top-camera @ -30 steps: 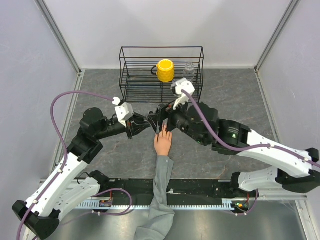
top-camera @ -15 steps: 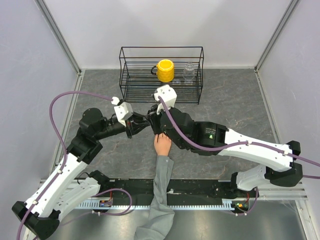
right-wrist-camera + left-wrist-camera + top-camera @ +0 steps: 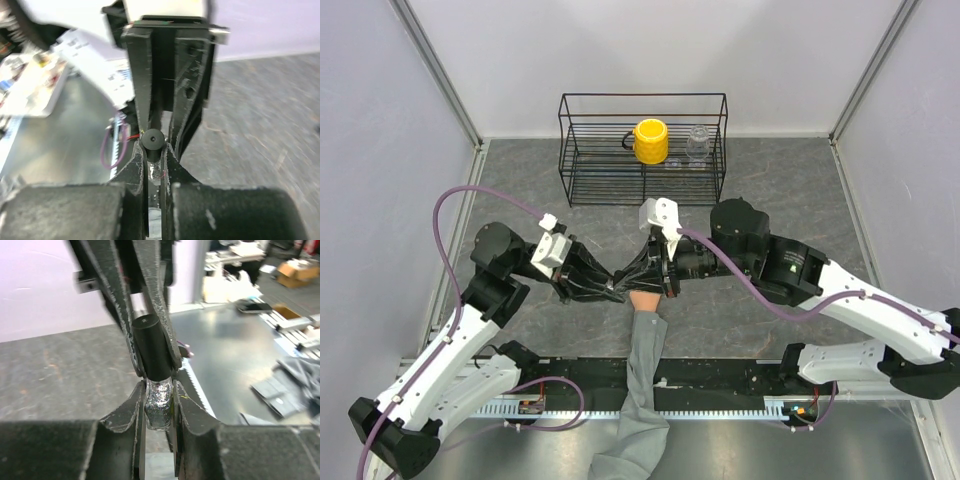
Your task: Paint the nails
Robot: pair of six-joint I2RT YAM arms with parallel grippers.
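Gripping the glitter polish bottle firmly, the left tool steadies it while the right tool clamps its black cap, likely for unscrewing, mid-frame over the mannequin hand, nails hidden.

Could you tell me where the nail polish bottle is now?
Seen from above, the bottle is mid-table over the mannequin hand, glass body in the left hand, black cap in the right hand.
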